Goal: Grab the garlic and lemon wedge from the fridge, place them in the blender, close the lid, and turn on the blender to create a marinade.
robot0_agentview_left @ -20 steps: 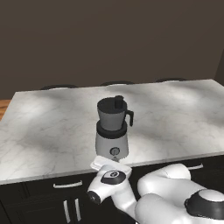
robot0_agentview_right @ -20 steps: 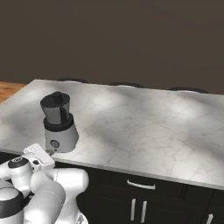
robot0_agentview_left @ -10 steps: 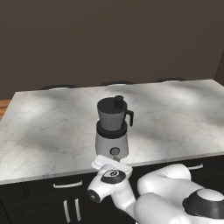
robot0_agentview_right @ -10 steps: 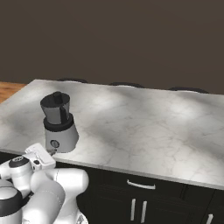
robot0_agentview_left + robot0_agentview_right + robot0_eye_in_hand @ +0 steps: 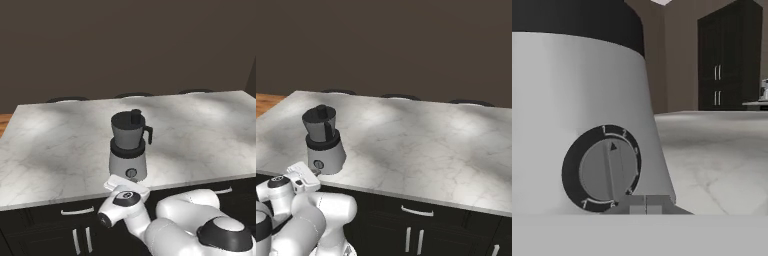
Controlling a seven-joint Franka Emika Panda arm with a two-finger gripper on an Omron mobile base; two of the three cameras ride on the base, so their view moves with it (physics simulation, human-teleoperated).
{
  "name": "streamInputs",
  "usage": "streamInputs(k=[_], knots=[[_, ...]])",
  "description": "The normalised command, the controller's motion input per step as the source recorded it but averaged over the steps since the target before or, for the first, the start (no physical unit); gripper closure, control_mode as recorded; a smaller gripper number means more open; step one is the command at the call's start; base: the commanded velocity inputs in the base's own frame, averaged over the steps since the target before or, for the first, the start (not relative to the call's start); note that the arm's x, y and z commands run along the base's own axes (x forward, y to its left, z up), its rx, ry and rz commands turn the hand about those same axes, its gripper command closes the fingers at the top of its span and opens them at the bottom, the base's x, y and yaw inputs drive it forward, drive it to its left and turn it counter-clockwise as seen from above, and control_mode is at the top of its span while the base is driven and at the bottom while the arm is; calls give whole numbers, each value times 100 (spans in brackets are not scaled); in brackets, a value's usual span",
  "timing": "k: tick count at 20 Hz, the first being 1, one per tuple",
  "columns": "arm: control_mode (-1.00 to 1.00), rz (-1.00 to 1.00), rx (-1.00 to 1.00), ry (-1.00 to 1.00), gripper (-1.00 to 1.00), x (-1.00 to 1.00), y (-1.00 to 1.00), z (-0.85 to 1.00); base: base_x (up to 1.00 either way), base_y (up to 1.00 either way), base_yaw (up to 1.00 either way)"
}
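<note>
The blender [image 5: 129, 150] stands near the front edge of the marble counter, with its black lid [image 5: 131, 119] on the dark jar. From the right base view the blender [image 5: 323, 142] and its lid [image 5: 320, 112] are at the left. My gripper [image 5: 129, 181] is low in front of the grey base, at the round knob [image 5: 131, 173]. In the hand view the knob [image 5: 604, 167] is large and close, and my gripper [image 5: 646, 205] is shut just below its right side with nothing held. The garlic and lemon wedge are hidden. The fridge is out of view.
The marble counter [image 5: 55, 150] stretches wide to both sides of the blender. Dark cabinets with silver handles [image 5: 417, 211] run beneath its front edge. Dark chair backs [image 5: 132, 94] show behind the far edge. A tall dark cabinet [image 5: 727, 55] stands in the background.
</note>
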Motion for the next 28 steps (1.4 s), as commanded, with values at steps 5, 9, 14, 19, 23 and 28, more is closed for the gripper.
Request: streamInputs(k=[5, 9, 14, 19, 23, 28], knots=[[-100, 1, -2, 8, 100, 0, -6, -28, 0, 0, 0], [-100, 0, 0, 2, 100, 0, -5, -5, 0, 0, 0], [-100, 0, 0, 1, 100, 0, -9, -1, 0, 0, 0], [-100, 0, 0, 0, 100, 15, -11, -2, 0, 0, 0], [-100, 0, 0, 0, 100, 26, -6, -8, 0, 0, 0], [-100, 0, 0, 4, 100, 6, -1, -19, 0, 0, 0]])
